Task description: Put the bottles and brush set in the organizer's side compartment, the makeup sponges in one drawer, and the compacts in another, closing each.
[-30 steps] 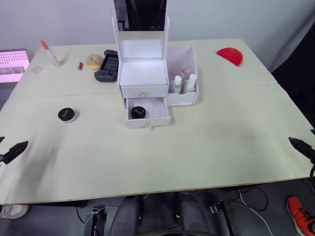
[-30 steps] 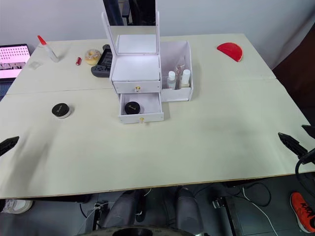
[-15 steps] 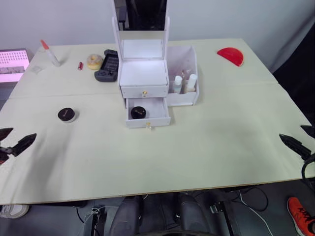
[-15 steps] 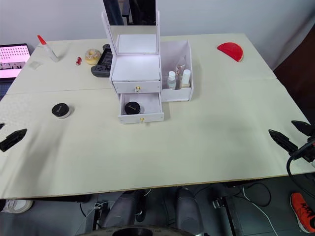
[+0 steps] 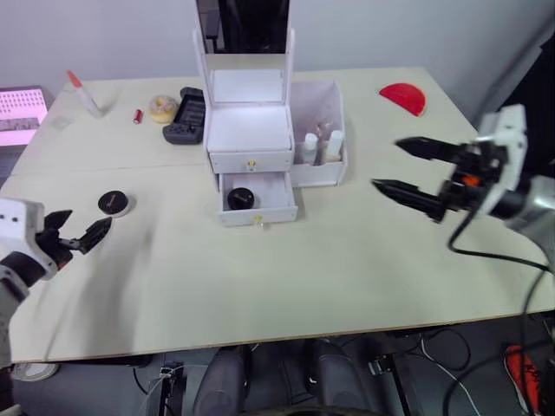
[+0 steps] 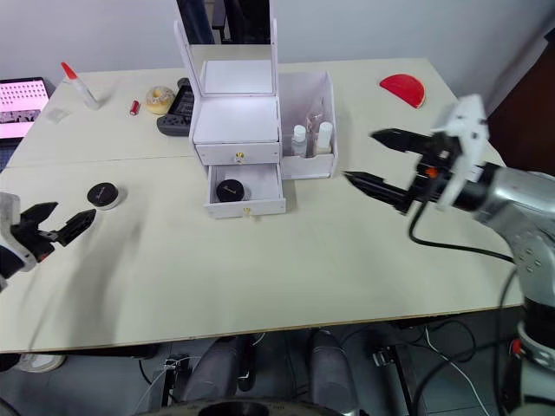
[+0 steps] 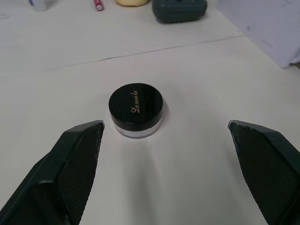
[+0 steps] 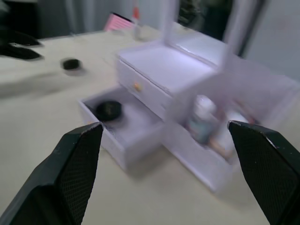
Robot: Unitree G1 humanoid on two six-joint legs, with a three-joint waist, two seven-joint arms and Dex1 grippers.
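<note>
The white organizer (image 5: 250, 130) stands at mid-table with its mirror upright. Its upper drawer (image 5: 252, 161) is shut. Its lower drawer (image 5: 258, 201) is pulled out and holds one black-lidded compact (image 5: 240, 198). A second compact (image 5: 113, 203) lies on the table to the left, and it is also in the left wrist view (image 7: 136, 109). My left gripper (image 5: 74, 232) is open, just short of it. Two white bottles (image 5: 322, 146) stand in the side compartment (image 5: 323, 104). My right gripper (image 5: 388, 165) hovers open, right of the organizer. The makeup sponges are out of view. I cannot make out the brush set.
To the organizer's left lie a black gadget (image 5: 186, 115), a yellowish ring roll (image 5: 161, 107), a small red tube (image 5: 138, 115) and a red-tipped bottle (image 5: 84, 94). A red half-round object (image 5: 403, 97) sits at the back right. A lit pink screen (image 5: 22, 104) is at the far left.
Both arms came in from the table's side edges. The left gripper moved toward the compact on the table. The right gripper rose and moved in beside the organizer.
</note>
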